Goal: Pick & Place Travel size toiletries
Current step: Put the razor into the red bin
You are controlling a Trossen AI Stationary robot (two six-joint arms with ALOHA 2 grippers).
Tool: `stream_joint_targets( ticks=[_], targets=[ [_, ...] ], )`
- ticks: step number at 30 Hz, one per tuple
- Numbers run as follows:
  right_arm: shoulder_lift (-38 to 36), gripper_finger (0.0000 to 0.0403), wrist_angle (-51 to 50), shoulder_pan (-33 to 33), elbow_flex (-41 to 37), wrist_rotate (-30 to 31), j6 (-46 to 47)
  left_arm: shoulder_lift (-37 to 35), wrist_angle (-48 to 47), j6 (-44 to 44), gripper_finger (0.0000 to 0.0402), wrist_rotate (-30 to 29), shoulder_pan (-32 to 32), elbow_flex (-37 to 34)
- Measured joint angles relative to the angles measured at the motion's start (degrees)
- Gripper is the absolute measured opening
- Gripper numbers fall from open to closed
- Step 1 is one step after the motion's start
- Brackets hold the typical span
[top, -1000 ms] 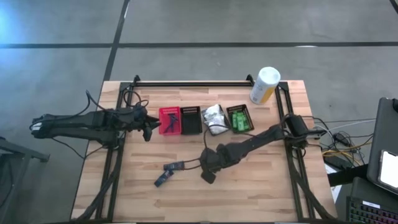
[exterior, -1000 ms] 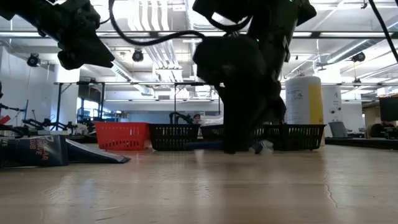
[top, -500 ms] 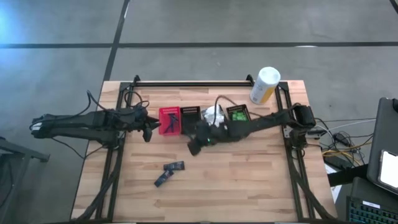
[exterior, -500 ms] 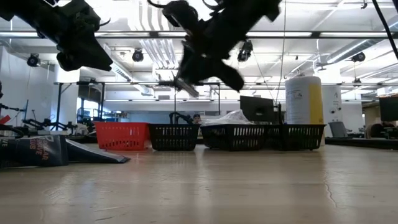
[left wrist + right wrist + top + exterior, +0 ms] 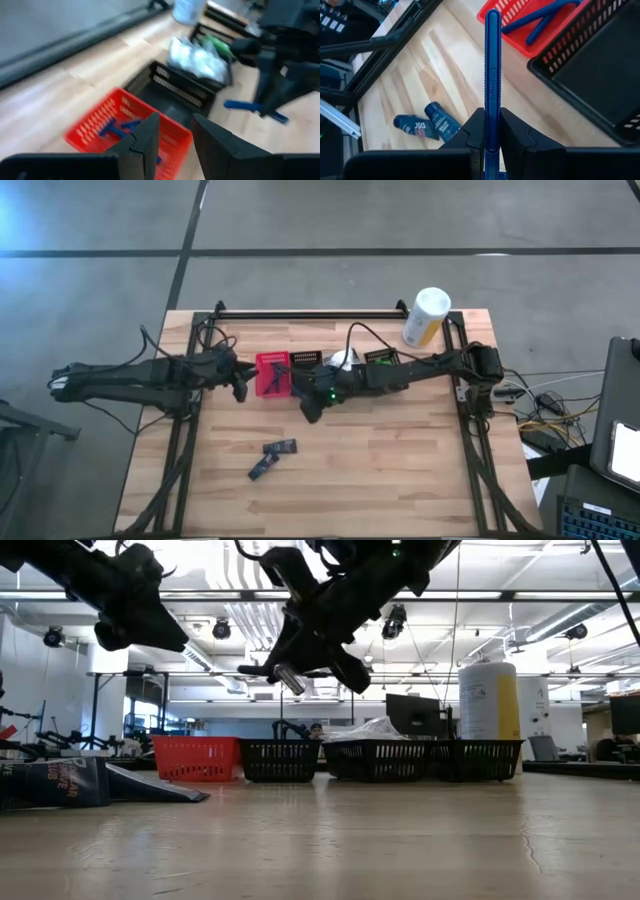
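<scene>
Right gripper [image 5: 491, 135] now clenched on a slim blue plastic stick [image 5: 492, 70], lifted from mid-table to frame centre, just short of the red mesh basket [image 5: 270, 374] already holding blue sticks. Suggests handover imminent. Left gripper [image 5: 172, 132] parted, empty, beside same basket. Two dark blue tubes [image 5: 272, 459] remaining lower centre.

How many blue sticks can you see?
3: one held in the right claw, blue stick; two lying in the red basket, sticks. More may be hidden.
</scene>
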Motion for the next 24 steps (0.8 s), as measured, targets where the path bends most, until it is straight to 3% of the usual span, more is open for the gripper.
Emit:
stream_joint_targets(
  ticks=[3,7,9,14,20,24],
  targets=[
    [0.0,0.0029,0.0,0.0,0.0,0.1,-0.6,-0.1,1.5,1.2,0.012,-4.1,0.0,0.1],
    [0.0,0.0029,0.0,0.0,0.0,0.1,-0.9,0.0,4.0,-0.5,0.012,-3.9,0.0,0.1],
    [0.0,0.0029,0.0,0.0,0.0,0.1,-1.5,0.5,6.7,-1.0,0.012,-0.2,0.1,0.0],
    [0.0,0.003,-0.1,-0.1,0.0,0.0,-3.0,5.1,8.7,5.2,0.012,18.8,0.4,0.0],
    [0.0,0.0032,-1.0,-0.1,0.0,-1.2,-3.9,11.2,15.9,10.4,0.012,19.9,2.5,0.0],
    [0.0,0.0033,-1.3,0.0,0.0,-1.4,-4.1,14.5,18.0,11.6,0.012,23.7,3.6,0.0]
  ],
)
